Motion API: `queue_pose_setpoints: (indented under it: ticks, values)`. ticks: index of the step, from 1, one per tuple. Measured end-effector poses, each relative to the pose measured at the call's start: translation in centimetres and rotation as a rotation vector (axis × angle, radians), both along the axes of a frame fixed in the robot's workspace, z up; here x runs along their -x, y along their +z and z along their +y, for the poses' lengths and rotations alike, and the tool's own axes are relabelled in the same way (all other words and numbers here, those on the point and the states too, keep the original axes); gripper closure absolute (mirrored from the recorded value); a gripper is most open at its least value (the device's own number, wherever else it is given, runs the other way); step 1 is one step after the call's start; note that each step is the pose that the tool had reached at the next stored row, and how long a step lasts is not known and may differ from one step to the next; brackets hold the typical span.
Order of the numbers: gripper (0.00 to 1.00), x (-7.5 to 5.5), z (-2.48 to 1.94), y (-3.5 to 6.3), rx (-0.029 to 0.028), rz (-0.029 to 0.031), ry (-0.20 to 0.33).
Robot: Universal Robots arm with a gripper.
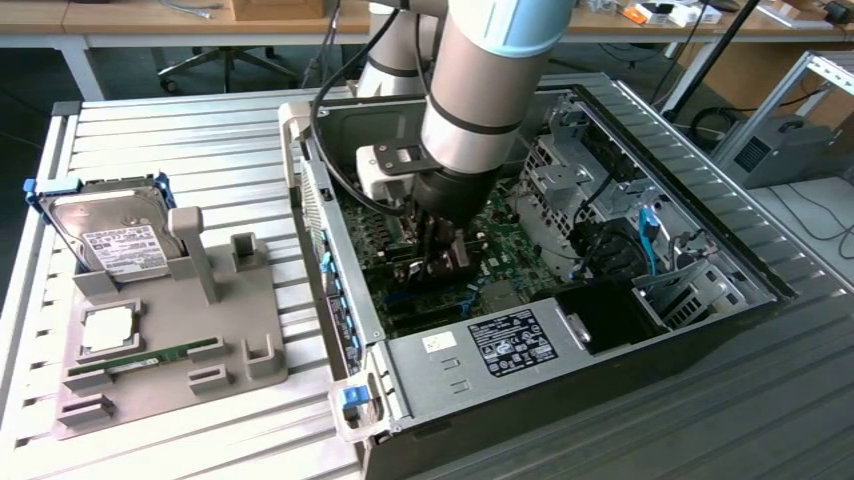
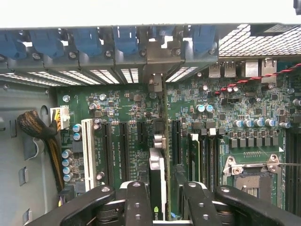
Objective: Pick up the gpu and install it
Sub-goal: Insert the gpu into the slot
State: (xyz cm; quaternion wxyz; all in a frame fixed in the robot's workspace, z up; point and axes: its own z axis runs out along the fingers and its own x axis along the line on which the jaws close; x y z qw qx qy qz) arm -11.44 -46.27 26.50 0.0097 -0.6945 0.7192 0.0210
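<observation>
Gpu (image 2: 157, 181) stands on edge between our tool's (image 2: 160, 197) fingers, lined up over a slot on the motherboard (image 2: 122, 113) so its bracket faces the rear openings; whether the tool pinches it, we cannot tell.

The gpu (image 2: 157, 188), standing edge-on between the matt black metal fingers (image 2: 137, 200) of the gripper (image 2: 160, 202), shows a dull black face and a silvery metal bracket. Beneath the claw the motherboard (image 2: 122, 122) is glossy green circuit board dotted with shiny metal capacitors, and the computer case (image 1: 441, 385) around it is bare, brushed grey sheet metal. Well away from the claw, the parts holder (image 1: 174, 345) looks like matt beige plastic, on a table (image 1: 160, 140) of ribbed pale metal.
</observation>
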Motion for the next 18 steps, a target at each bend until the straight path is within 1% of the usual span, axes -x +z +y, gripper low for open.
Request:
queue_pose_setpoints:
  ticks: [1, 7, 14, 16, 18]
  values:
    - [0.66, 0.0, 0.0, 0.15, 0.0, -0.0002, 0.0]
    - [0.66, 0.0, 0.0, 2.06, -0.0001, -0.0022, 0.0]
    - [0.66, 0.0, 0.0, 4.79, -0.0001, -0.0055, 0.0]
    - [0.66, 0.0, 0.01, 5.3, 0.0, -0.006, 0.0]
    - [0.66, 0.0, 0.01, 5.36, -0.0002, -0.0061, 0.0]
